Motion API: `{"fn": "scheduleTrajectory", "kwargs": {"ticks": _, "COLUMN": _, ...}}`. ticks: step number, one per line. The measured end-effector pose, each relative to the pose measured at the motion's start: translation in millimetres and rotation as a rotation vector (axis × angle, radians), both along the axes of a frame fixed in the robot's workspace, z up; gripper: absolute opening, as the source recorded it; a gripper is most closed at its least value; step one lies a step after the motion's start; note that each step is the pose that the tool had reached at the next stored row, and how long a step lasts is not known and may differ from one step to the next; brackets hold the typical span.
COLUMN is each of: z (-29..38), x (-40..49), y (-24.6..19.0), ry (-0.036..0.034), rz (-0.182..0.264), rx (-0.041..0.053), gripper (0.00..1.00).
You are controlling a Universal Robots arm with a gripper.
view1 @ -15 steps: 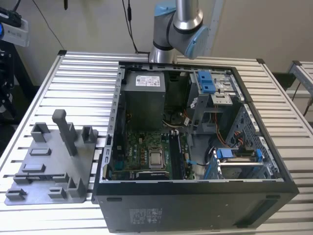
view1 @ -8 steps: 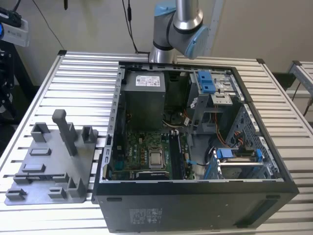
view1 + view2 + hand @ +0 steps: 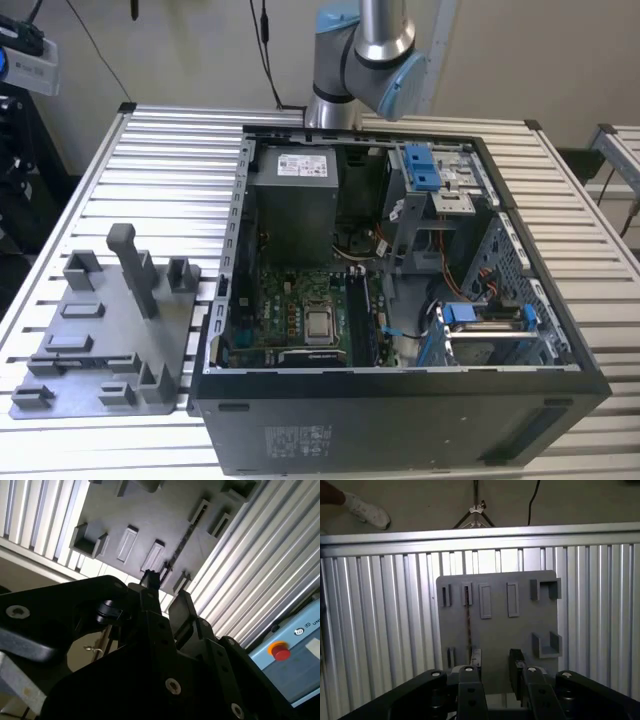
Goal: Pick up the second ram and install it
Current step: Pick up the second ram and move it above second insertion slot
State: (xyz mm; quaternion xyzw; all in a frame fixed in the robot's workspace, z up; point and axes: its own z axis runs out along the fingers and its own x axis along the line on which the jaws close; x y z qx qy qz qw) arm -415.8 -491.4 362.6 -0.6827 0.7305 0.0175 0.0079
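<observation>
So the gripper (image 3: pixel 495 662) is hanging above the grey tray (image 3: pixel 520 625) with its fingers spread apart and nothing between them. In the first wrist view you can see bare tray through the gap. The memory stick (image 3: pixel 468 625) stands on its thin edge in the tray, each end tucked into a small slotted block. In that view it lines up roughly with one finger rather than with the gap. The second wrist view catches the same stick (image 3: pixel 179 547) as a thin dark strip out past the fingertips, not touching them.

Standing it on edge makes sense to me. The long edge points up so two fingers can pinch the flat sides, and it's turned the way it would drop into a slot.

The rest of the tray looks empty as far as I can tell: a tall grey post, a few flat rectangular pockets and some U-shaped brackets, with nothing in them.

In the exterior view the tray (image 3: pixel 110 340) sits lower left on the slatted table (image 3: pixel 160 150), right beside the open computer case (image 3: pixel 400 425) filling the middle and right. Inside the case, the power supply (image 3: pixel 292 200) is toward the top and the motherboard (image 3: pixel 290 300) is below it. A drive cage (image 3: pixel 425 165) with blue tabs sits upper right. The memory slots (image 3: pixel 365 315) run beside the processor, and I can't tell if anything's in them. My read is that the pickup hasn't started yet.
</observation>
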Motion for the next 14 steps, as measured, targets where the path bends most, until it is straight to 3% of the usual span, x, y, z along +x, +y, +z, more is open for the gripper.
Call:
{"fn": "scheduleTrajectory", "kwargs": {"ticks": 5, "z": -0.8, "x": 0.0, "y": 0.0, "ry": -0.0002, "rz": 0.000, "rx": 0.0002, "gripper": 0.36}}
{"fn": "scheduleTrajectory", "kwargs": {"ticks": 14, "z": -16.4, "x": 0.0, "y": 0.0, "ry": -0.0001, "rz": 0.000, "rx": -0.0002, "gripper": 0.36}}
